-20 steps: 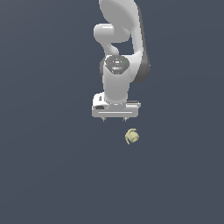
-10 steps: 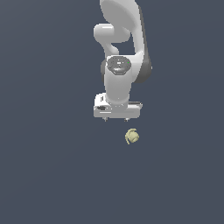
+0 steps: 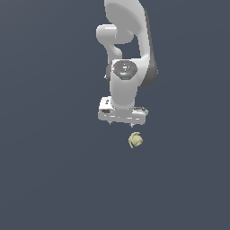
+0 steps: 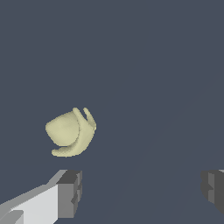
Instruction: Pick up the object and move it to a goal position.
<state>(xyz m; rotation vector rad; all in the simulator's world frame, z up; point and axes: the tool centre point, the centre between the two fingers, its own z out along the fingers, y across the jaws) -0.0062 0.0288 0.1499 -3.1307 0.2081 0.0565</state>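
Tool [image 3: 121, 121] noted with its jaws spread wide and holding nothing, so you have room to straddle the object [image 3: 135, 140], which lies free on the tabletop [image 3: 49, 179] just nearer and toward the exterior view's right, not yet between your fingertips [image 4: 69, 194].

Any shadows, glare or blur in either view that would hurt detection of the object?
Exterior view: flat, even light, no cast shadow under the object, soft shading on the arm, no blur. Wrist view: object sharp with gentle shading, no glare; open gripper fingers cropped at the frame edge.
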